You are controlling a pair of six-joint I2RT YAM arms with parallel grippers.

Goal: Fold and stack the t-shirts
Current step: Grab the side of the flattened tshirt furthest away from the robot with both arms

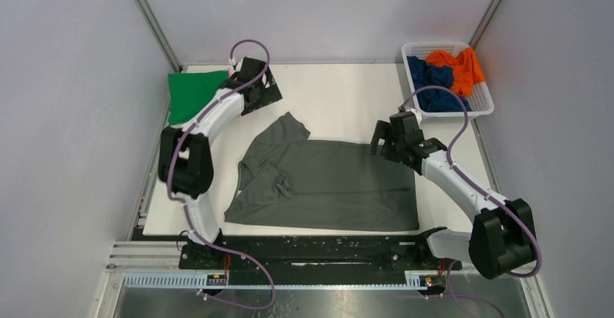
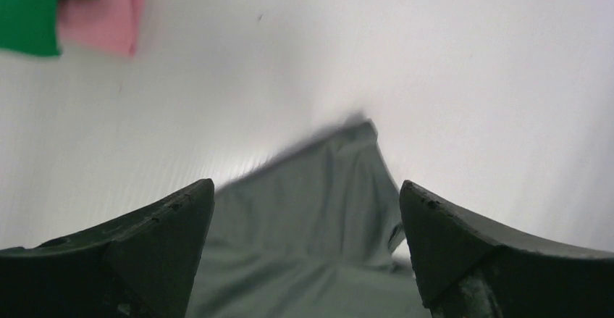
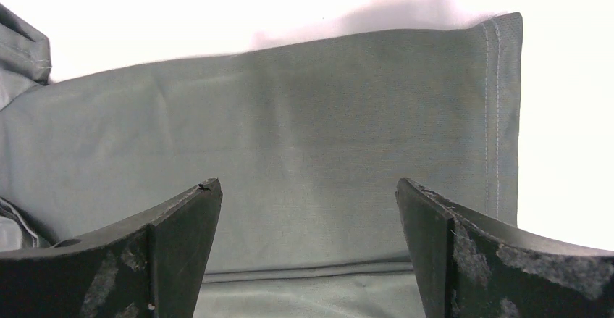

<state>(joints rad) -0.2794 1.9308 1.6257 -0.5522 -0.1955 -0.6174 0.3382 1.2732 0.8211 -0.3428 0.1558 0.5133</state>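
Left gripper (image 2: 307, 195) has its fingers spread wide with nothing between them. It hangs over bare desk (image 1: 340, 101) toward the far-left corner, pointing down at the tip of one sleeve of the dark grey t-shirt (image 1: 333, 184). Right gripper (image 3: 308, 187) is the same deal, jaws wide apart and holding nothing. It sits over the far-right part of that grey shirt, and in its wrist view the stitched hem runs just to the right of its fingers.

The grey shirt lies spread out in the middle of the desk, reaching down close to the near edge. The body is mostly flat, with the sleeves and collar rumpled on the left side and one sleeve poking out toward the far edge.

The green t-shirt (image 1: 192, 93) is folded in the far-left corner. The left wrist camera shows the pink t-shirt (image 2: 108, 10) peeking out from under it. The far-right corner has the white basket (image 1: 484, 104), with the orange t-shirt (image 1: 463, 68) and the navy t-shirt (image 1: 431, 82) bunched up inside.
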